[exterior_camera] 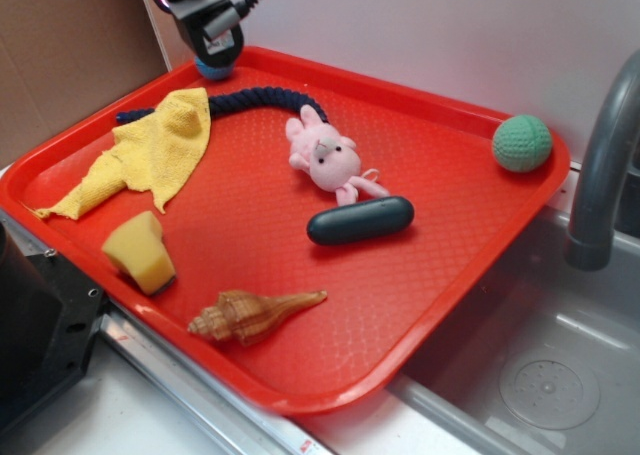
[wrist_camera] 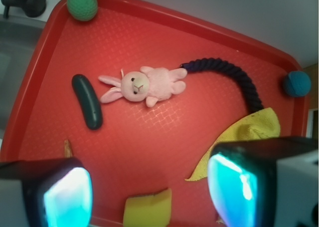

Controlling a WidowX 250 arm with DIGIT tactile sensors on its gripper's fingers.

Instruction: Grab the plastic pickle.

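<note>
The plastic pickle [exterior_camera: 360,220], a smooth dark teal capsule, lies flat near the middle of the red tray [exterior_camera: 452,275], just in front of the pink plush bunny [exterior_camera: 325,157]. In the wrist view the pickle [wrist_camera: 87,101] is at the left, beside the bunny [wrist_camera: 144,85]. My gripper [exterior_camera: 222,43] hangs high over the tray's left side, well away from the pickle. Its cyan-padded fingers [wrist_camera: 67,197] stand wide apart, and the gripper [wrist_camera: 149,197] is open with nothing between them.
On the tray are a dark blue rope [exterior_camera: 260,100], a blue ball [exterior_camera: 215,70], a yellow cloth [exterior_camera: 150,150], a yellow sponge [exterior_camera: 140,253], a tan seashell [exterior_camera: 255,315] and a green ball [exterior_camera: 521,142]. A grey faucet [exterior_camera: 600,165] and sink [exterior_camera: 540,375] stand to the right.
</note>
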